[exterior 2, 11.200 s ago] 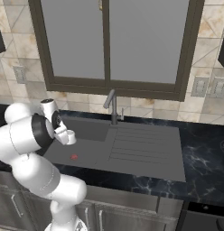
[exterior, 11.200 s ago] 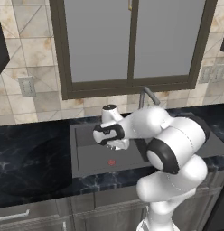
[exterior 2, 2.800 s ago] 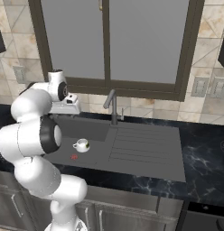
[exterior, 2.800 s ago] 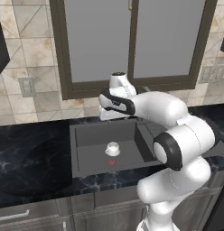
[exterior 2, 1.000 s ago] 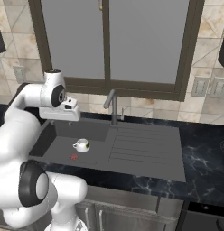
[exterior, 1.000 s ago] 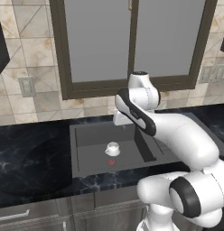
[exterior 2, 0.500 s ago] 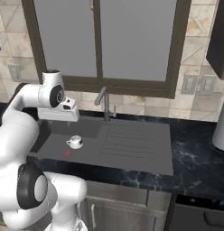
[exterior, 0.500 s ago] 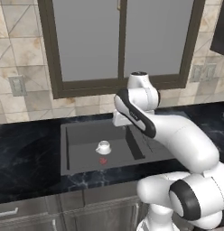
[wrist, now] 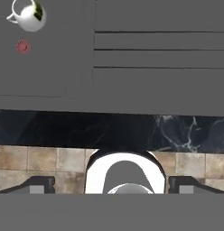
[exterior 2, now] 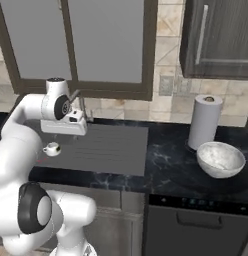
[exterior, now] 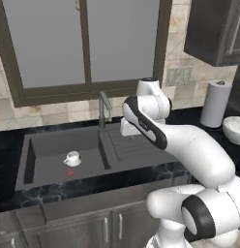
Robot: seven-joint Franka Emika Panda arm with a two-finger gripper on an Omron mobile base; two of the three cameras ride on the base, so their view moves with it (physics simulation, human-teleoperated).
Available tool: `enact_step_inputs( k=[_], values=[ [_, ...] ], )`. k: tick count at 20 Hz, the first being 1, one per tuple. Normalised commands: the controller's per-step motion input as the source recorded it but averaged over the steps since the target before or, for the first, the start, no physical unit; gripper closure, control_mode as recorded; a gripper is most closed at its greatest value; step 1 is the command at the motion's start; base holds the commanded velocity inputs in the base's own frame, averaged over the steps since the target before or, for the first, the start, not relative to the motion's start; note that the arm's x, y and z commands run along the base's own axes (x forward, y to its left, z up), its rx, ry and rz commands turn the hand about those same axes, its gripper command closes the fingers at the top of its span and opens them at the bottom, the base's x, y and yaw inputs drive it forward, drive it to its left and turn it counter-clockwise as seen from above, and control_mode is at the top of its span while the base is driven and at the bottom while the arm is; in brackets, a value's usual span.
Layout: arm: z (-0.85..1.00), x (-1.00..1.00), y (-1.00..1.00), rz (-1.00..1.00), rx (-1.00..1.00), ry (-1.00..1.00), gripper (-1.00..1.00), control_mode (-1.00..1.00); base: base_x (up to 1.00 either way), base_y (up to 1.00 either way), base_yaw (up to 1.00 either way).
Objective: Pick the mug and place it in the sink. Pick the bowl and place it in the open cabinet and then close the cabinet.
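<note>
Two-finger gripper (wrist: pixel 109 185) on the white arm: in the hand view both dark tips sit far out at the left and right of the bottom edge, so the jaws stand wide with nothing between them. In the base views the hand hangs over the ridged drainboard, its tips hidden behind the wrist block.

One small squat white mug (exterior: pixel 72 157) (exterior 2: pixel 52 148) (wrist: pixel 28 14) sits upright in the dark grey recessed sink (exterior: pixel 49 145) (wrist: pixel 46 67), just beside the small red drain mark (exterior: pixel 70 173) (wrist: pixel 23 46). In the right base view the arm covers most of the basin.

One wide whitish speckled bowl (exterior 2: pixel 220 159) (exterior: pixel 234 129) rests on the black marbled counter (exterior 2: pixel 166 165), cut off by the frame edge in the left base view. Just behind it stands one white paper-towel roll (exterior 2: pixel 204 122) (exterior: pixel 212 103).

Above, the dark wood-grain wall cabinet (exterior 2: pixel 218 37) (exterior: pixel 216 31) is cropped. One silver bar handle (exterior 2: pixel 201 34) shows on it; whether a door is open cannot be made out.
</note>
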Motion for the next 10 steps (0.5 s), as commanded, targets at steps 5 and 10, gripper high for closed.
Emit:
enact_step_inputs(
  k=[5, 10],
  values=[
    [0.00, 0.00, 0.00, 0.00, 0.00, 0.00, -1.00, 1.00, -0.15, -0.80, -0.17],
    [0.00, 0.00, 0.00, 0.00, 0.00, 0.00, -1.00, 1.00, -0.04, -0.54, -0.29]
  ],
)
